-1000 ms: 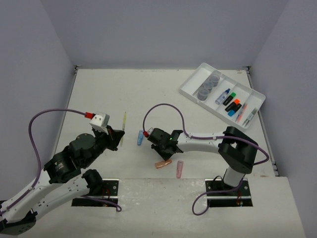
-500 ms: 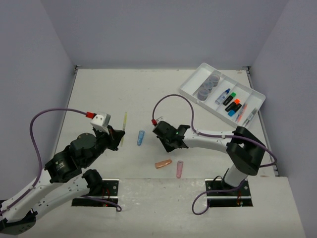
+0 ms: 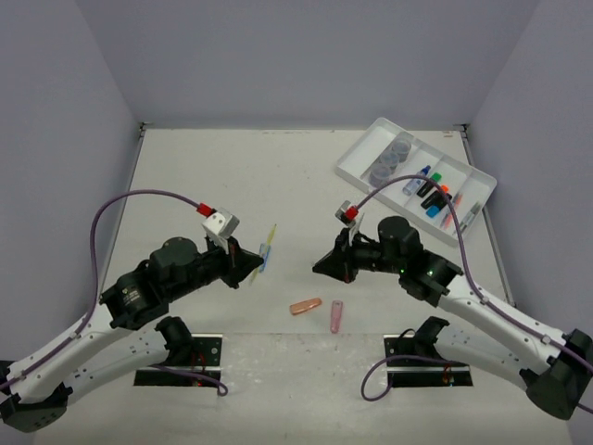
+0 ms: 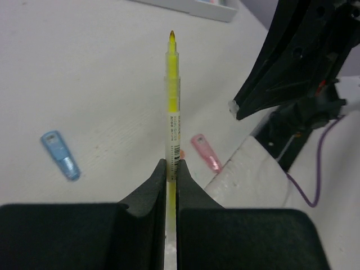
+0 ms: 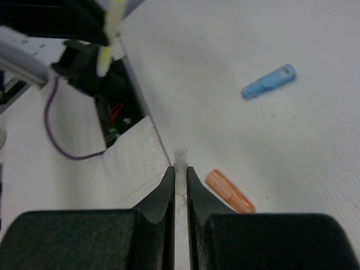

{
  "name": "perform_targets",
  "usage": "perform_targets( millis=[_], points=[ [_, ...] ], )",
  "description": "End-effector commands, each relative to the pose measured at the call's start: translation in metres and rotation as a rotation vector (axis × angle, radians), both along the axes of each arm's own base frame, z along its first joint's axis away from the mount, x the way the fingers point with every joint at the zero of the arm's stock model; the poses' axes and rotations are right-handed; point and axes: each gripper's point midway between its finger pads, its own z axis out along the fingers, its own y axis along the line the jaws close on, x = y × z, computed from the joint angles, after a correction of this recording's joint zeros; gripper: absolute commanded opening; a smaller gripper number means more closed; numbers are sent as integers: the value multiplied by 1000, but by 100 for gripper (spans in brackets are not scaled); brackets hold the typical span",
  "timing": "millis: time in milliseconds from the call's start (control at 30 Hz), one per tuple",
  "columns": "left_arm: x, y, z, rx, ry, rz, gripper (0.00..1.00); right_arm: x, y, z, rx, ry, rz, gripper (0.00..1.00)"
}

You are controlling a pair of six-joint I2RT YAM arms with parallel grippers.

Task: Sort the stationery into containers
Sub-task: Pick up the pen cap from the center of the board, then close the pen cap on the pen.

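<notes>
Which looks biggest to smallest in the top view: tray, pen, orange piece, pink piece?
1. Tray, by far.
2. Pen; it is held above the table, nearer the camera, which may enlarge it.
3. Orange piece and pink piece: they look alike, so not ranked.

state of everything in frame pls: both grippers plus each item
left gripper: jaws shut on yellow pen
yellow pen: held, tip bare
right gripper: jaws shut on small clear piece
small clear piece: held, end poking past the jaws
blue piece: lying loose on table
orange piece: lying loose
pink piece: lying loose
white tray: holds pots and capped highlighters
</notes>
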Motion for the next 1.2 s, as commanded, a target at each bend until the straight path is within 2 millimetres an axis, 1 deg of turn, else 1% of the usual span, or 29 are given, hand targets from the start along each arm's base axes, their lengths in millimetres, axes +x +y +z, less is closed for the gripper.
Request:
perform_targets(
  millis=[0,33,100,167,200,233,367,600,633,667,700,733,767,800,833,867,900,933,967,1067,1167],
  points=[
    [-49,-37,48,-198,-105,-374,0,-86,-9,61,293,-314,481,0],
    [-54,-41,51,-226,-117,-409,0,-96,-13,62,315,-345,524,0],
    [-73,-47,59,-285,-140,-526,0,-111,-22,69,340,-400,586,0],
    [-87,-47,66,-332,-161,-601,0,-114,-24,76,345,-408,601,0],
    [-90,-47,70,-350,-177,-618,0,-114,-24,78,344,-409,600,0],
    [-92,-47,73,-367,-194,-628,0,-113,-24,80,342,-410,598,0],
    [-94,-46,75,-377,-207,-636,0,-117,-25,88,354,-425,618,0],
    [-94,-49,72,-376,-207,-656,0,-125,-28,102,408,-439,644,0],
    [-94,-49,72,-376,-205,-655,0,-124,-27,105,414,-437,629,0],
    [-94,-50,70,-374,-200,-653,0,-116,-25,110,421,-433,578,0],
    [-93,-50,70,-379,-204,-649,0,-103,-22,116,427,-423,485,0],
    [-90,-51,75,-394,-222,-637,0,-80,-18,125,444,-390,328,0],
    [-88,-51,78,-405,-231,-621,0,-51,-19,136,479,-323,125,0],
    [-84,-51,80,-417,-235,-599,0,-30,-23,144,529,-238,-31,0],
    [-80,-51,81,-430,-235,-571,0,-19,-26,149,580,-157,-120,0],
    [-74,-52,80,-438,-231,-540,0,-9,-31,157,634,-146,-192,0],
    [-73,-52,86,-469,-236,-529,0,-10,-33,167,742,-110,-195,0],
    [-69,-53,84,-478,-228,-507,0,-10,-39,182,830,-120,-206,0],
    [-66,-55,83,-488,-220,-494,0,-10,-43,191,881,-125,-221,0],
    [-62,-59,88,-535,-201,-476,0,-3,-46,203,928,-137,-267,0],
    [-52,-64,88,-567,-166,-432,0,-1,-42,218,968,-159,-257,0]
  ],
)
